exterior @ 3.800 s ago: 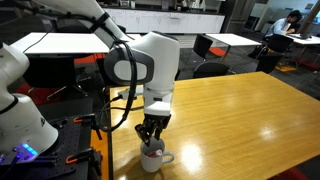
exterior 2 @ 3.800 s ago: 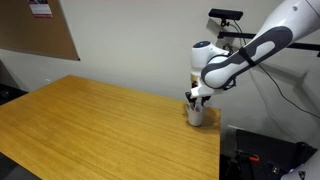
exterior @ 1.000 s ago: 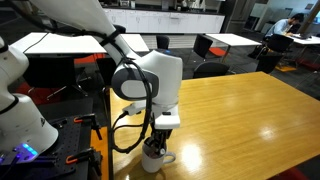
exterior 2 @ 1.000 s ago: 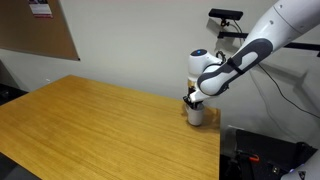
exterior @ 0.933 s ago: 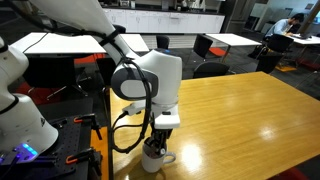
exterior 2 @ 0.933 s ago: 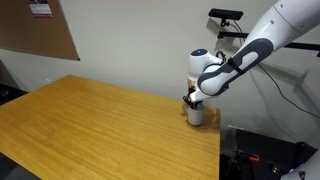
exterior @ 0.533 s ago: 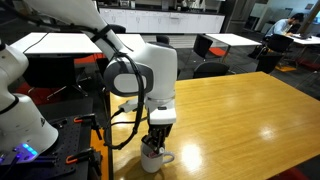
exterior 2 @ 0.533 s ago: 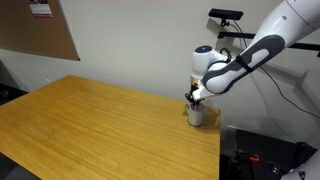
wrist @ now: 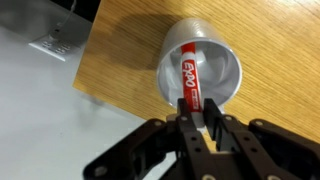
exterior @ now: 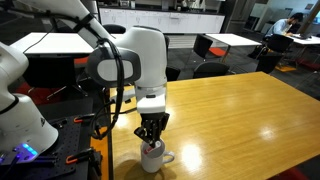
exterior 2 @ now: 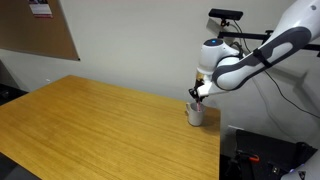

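A red Expo marker [wrist: 191, 78] leans inside a white mug [wrist: 228, 72], its upper end clamped in the pincer [wrist: 197, 118]. The handled mug stands upright near the table [wrist: 270, 40] edge.

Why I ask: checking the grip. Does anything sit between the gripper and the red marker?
Nothing visible does: the gripper is shut directly on the red Expo marker, whose far end reaches into the white mug.
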Robot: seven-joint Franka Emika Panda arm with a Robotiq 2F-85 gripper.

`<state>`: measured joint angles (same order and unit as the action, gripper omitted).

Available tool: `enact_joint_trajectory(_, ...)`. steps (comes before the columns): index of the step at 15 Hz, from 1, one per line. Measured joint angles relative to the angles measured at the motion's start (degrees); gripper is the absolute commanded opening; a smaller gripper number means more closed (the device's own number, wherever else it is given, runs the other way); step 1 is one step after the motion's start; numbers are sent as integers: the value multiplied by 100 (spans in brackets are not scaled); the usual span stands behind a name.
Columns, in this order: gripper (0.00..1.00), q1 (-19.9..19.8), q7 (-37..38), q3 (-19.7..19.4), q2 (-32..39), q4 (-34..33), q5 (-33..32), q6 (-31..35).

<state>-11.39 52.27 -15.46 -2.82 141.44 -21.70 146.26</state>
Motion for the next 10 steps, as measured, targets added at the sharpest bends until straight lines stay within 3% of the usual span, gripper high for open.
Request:
enact_joint_trajectory(5, 5, -193, 453, 178, -629, 242, -333, 0)
enact_joint_trajectory(10, 5, -362, 666, 495, -1174, 424, -234, 2)
